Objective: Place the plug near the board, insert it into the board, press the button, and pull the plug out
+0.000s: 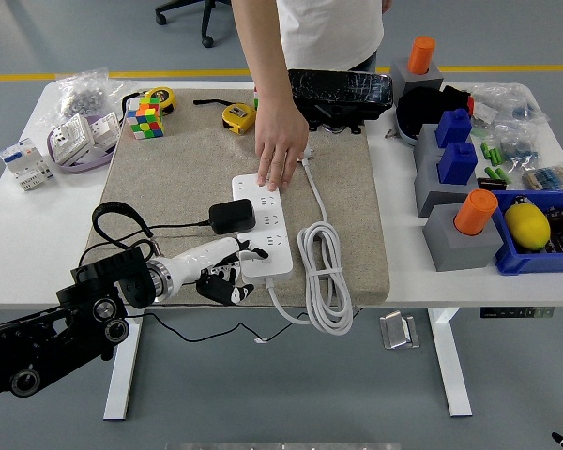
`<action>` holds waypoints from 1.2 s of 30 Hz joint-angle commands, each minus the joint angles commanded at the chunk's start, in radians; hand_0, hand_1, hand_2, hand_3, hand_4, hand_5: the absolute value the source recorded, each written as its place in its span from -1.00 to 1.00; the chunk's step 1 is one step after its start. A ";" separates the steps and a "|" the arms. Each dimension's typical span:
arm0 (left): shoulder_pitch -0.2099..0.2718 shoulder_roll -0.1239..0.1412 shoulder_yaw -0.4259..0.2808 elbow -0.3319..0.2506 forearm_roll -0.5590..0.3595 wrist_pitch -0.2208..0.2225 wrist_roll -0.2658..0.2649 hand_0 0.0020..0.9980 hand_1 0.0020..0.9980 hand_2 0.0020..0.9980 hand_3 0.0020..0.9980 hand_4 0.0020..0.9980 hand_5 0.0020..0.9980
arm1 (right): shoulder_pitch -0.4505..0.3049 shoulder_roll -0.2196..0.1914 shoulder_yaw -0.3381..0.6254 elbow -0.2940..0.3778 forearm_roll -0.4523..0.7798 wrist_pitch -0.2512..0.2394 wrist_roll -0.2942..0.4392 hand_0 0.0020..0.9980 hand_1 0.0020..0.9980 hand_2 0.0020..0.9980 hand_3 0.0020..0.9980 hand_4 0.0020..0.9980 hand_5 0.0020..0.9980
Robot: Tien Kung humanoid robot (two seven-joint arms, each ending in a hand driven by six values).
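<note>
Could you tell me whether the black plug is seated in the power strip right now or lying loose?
Apparently in: the black plug sits squarely on the white power strip's left edge, its cable trailing left. Its prongs are hidden, so full insertion cannot be confirmed.
</note>
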 joint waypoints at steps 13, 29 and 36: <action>-0.003 0.000 0.014 0.010 -0.012 -0.001 -0.010 -0.77 -0.87 -0.67 0.63 0.14 -1.00 | -0.003 0.001 0.005 -0.001 0.000 -0.001 0.001 0.20 0.32 0.26 0.13 0.95 0.15; -0.048 -0.039 -0.043 0.141 -0.156 0.396 -0.378 -0.51 -0.50 -0.06 0.15 0.73 -0.56 | -0.003 0.002 -0.001 -0.002 0.002 0.000 0.000 0.20 0.32 0.26 0.13 0.95 0.15; -0.093 -0.068 0.006 0.254 0.000 0.438 -0.321 -0.22 0.12 0.15 0.20 0.83 -0.60 | -0.002 0.001 -0.003 -0.002 0.004 0.000 0.000 0.20 0.32 0.26 0.13 0.95 0.16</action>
